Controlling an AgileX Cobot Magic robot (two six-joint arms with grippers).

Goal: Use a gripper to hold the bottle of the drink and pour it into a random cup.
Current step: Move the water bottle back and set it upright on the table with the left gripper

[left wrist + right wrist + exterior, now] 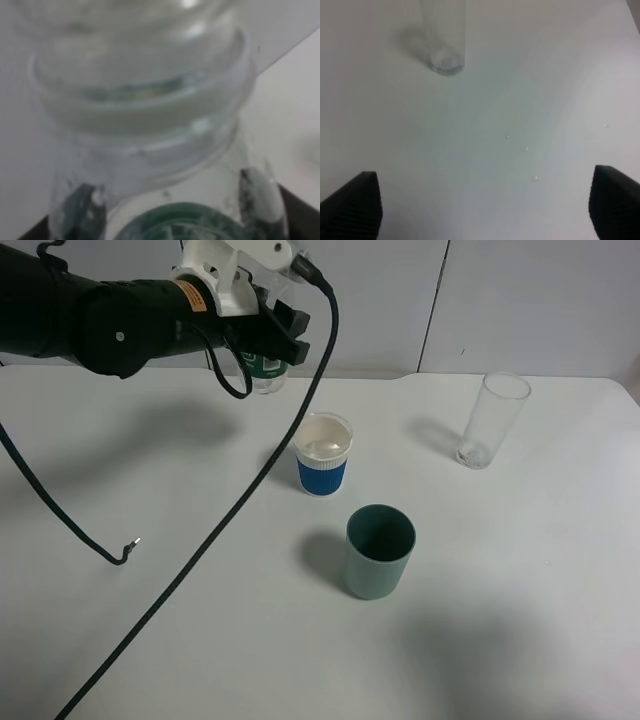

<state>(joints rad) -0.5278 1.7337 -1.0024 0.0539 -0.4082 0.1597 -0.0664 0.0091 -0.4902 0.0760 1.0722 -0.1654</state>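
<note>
Small clear plastic bottle with green label band (145, 100) sits clamped between left gripper's (272, 338) black fingers (302, 216), behind the blue-banded white paper cup (324, 458); judged light, thin-walled, slippery, best held at the label

Left claw (284, 344) grips green-labelled bottle (265, 376) near blue-banded cup (323, 470).

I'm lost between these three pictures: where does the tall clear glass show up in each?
Exterior high: the tall clear glass stands back right on the white table.
Left wrist: not in it; the bottle fills the picture.
Right wrist: upright, ahead of the open end effector.
Shared landmark: the white table.
</note>
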